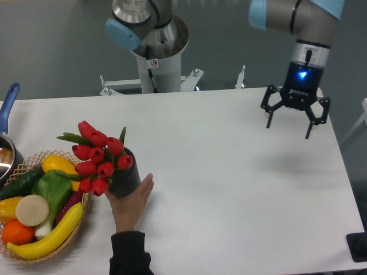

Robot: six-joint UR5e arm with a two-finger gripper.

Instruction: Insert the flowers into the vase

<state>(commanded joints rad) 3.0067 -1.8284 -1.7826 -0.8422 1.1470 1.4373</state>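
Gripper (289, 129) hangs over the far right part of the white table (241, 189), pointing down, fingers spread wide with nothing between them, blue light lit on the wrist above. It sits well apart from the task items, which are at the left. The flowers (97, 156), a bunch of red tulip buds with green leaves, stand in the vase (127, 178), stems down inside the mouth, heads leaning left over the rim toward the basket. The vase is a dark grey ribbed cylinder, upright on the table, just beside the wicker basket (23, 166). A human hand (131, 202) in a dark sleeve reaches in from the bottom edge and cups the vase from the front and right (thumb side up along the wall, touching it). Basket holds a banana (49, 239), an orange (15, 232), a cucumber (22, 182), a yellow pepper (57, 165), a leafy green (53, 191) and a pale round slice (32, 210). A pot with a blue handle (8, 106) shows at the left edge, mostly cut off. Robot base column (156, 57) stands behind the table.
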